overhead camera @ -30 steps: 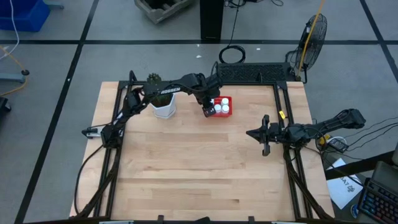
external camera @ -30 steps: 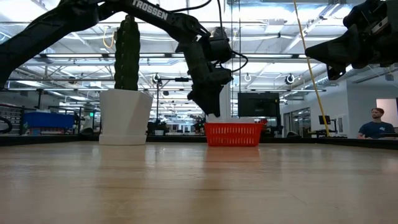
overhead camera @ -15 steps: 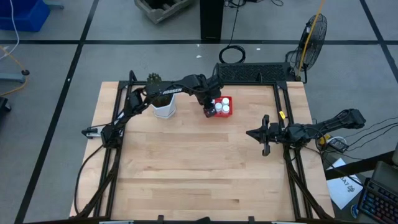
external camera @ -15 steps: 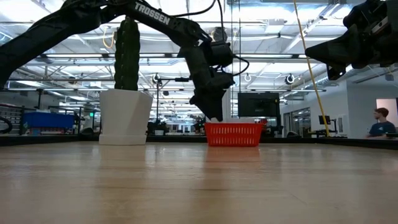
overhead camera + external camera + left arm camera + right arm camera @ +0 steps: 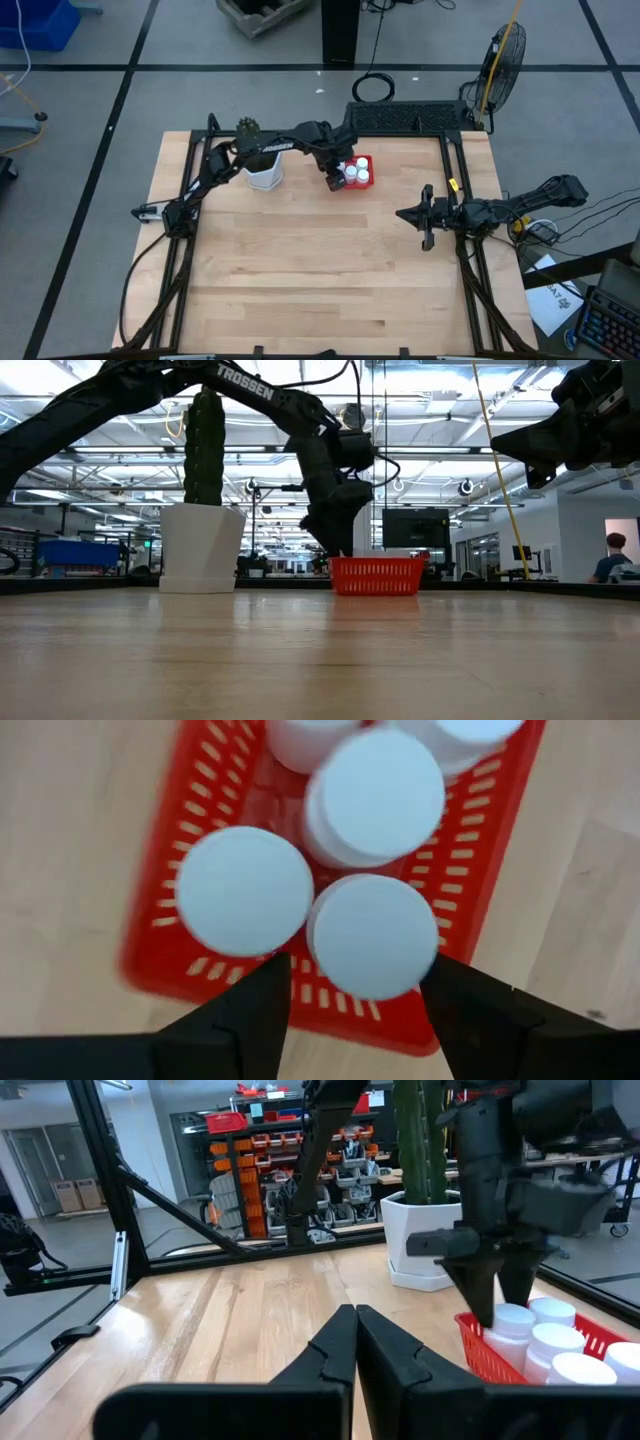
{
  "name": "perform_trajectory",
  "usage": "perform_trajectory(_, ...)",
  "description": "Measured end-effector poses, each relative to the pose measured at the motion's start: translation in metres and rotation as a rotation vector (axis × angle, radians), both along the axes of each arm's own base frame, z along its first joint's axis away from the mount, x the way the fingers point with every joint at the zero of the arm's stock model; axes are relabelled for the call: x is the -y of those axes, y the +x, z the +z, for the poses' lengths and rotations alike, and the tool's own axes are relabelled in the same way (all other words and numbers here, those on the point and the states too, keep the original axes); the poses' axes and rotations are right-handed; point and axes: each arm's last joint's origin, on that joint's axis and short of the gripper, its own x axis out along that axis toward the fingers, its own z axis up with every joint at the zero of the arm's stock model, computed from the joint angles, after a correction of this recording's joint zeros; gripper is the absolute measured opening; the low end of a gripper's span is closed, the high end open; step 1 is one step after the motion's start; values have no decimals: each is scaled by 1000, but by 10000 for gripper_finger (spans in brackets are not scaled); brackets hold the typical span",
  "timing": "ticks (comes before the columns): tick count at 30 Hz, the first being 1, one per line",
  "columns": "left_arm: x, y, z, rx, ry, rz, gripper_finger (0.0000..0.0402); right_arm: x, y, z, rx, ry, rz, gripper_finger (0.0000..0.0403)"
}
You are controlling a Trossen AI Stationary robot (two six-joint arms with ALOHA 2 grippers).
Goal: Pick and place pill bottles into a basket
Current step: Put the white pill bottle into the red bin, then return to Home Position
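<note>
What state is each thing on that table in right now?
Pill bottles: upright in the basket, caps on.
Basket: on the table beside the plant pot, holding bottles.
Plant pot: upright, cactus in it.
Left gripper: open, over the basket's edge, around one bottle.
Right gripper: shut, empty, waiting near the table's right side.

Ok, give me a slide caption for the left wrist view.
Left gripper, open, above white-capped pill bottles standing in the red basket.
</note>
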Motion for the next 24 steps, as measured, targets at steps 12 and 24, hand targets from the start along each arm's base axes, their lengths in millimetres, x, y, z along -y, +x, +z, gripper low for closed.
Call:
perform_trajectory(12, 13, -13, 33, -20, 13, -2, 218, 0, 0, 0, -1, 0, 0, 4)
perform_trajectory(24, 106, 3, 45, -12, -48, -266, 13, 0, 0, 0, 0, 0, 0, 4)
